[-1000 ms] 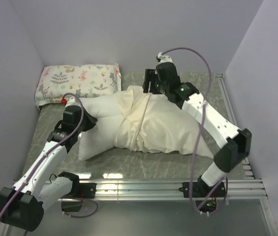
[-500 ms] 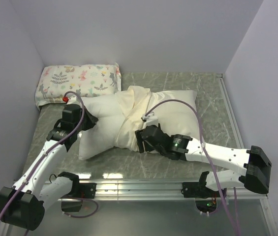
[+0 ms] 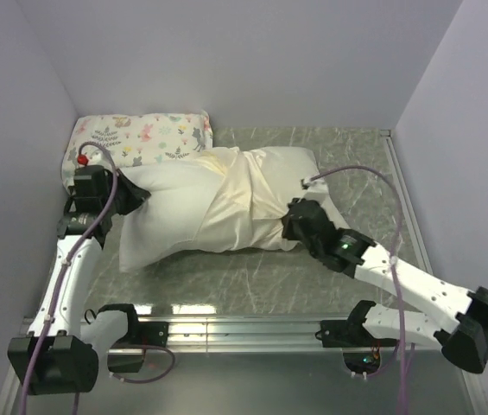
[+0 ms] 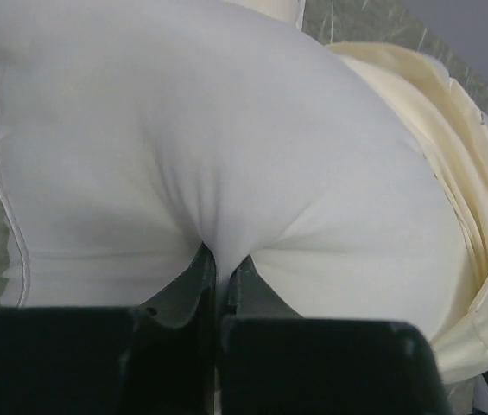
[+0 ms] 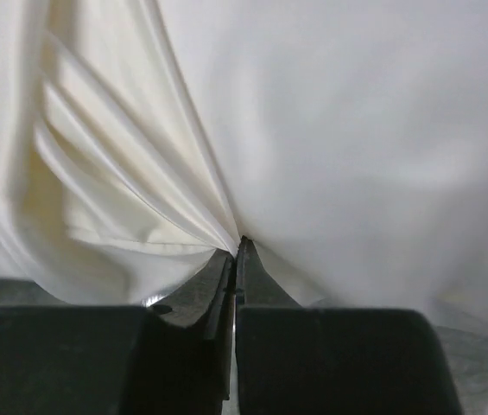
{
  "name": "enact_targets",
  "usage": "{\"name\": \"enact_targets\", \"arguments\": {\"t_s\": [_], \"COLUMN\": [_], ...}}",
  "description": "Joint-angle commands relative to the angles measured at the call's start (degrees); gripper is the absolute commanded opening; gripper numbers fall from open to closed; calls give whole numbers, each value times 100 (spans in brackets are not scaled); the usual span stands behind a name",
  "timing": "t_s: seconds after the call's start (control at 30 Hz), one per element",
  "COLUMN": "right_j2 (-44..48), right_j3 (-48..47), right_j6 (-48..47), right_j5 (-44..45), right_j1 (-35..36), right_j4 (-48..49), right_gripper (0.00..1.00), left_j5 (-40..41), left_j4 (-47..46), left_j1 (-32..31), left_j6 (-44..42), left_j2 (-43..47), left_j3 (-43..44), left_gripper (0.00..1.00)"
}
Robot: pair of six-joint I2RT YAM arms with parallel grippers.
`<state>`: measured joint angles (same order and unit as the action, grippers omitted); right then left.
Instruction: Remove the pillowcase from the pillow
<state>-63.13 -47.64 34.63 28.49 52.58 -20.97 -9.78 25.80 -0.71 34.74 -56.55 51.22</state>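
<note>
Left arm has pulled back toward the left wall since a second ago, dragging the whole bundle left. The right arm has swung from the far side round to the near right edge and clamped down.

Left tool [image 4: 218, 259]: jaws pinched nearly closed on a fold of the pillow [image 3: 161, 225], white cloth puckered into the gap. Pillow's bare white end lies at the left of the tabletop [image 3: 356, 160], right in front of the floral pillow [image 3: 140, 137], which looks to touch it at the back. Pillowcase [image 3: 252, 203]: cream, bunched in a ridge across the middle, covering the right half or so of the pillow. Right tool [image 5: 237, 246]: jaws closed on a gather of pillowcase folds at the near right edge, pleats fanning out from the tips.

Step in hand, as I judge it: peel the case off to the right while the left holds the pillow back. To do it well:
- keep the left pinch firm
- pull the right low and straight away from the left, along the pillow's length
- watch that only cream fabric is in the right jaws, not pillow underneath; can't tell that from here
- regrip if the case bunches instead of sliding

Counts: two arms, two tools, one white pillow, one pillowcase, one floral pillow.
</note>
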Motion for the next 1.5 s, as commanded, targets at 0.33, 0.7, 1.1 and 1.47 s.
{"name": "enact_targets", "arguments": {"t_s": [0.33, 0.7, 1.1, 1.47], "right_j2": [1637, 1251, 829, 627], "right_j3": [457, -571, -1493, -2275], "right_j6": [-519, -695, -870, -1046], "right_j5": [-774, -1293, -960, -749], "right_j1": [-2129, -1743, -1277, -1188], "right_j4": [-382, -592, -1005, -1356], "right_gripper": [0, 0, 0, 0], "left_j5": [-1200, -44, 1443, 3456], "left_j4": [-735, 99, 601, 1594], "left_j1": [1917, -200, -3354, -5290], "left_j6": [-248, -1241, -1225, -969], "left_j2": [-646, -542, 356, -329], "left_j3": [652, 1539, 529, 573], "left_gripper": [1, 78, 98, 99]}}
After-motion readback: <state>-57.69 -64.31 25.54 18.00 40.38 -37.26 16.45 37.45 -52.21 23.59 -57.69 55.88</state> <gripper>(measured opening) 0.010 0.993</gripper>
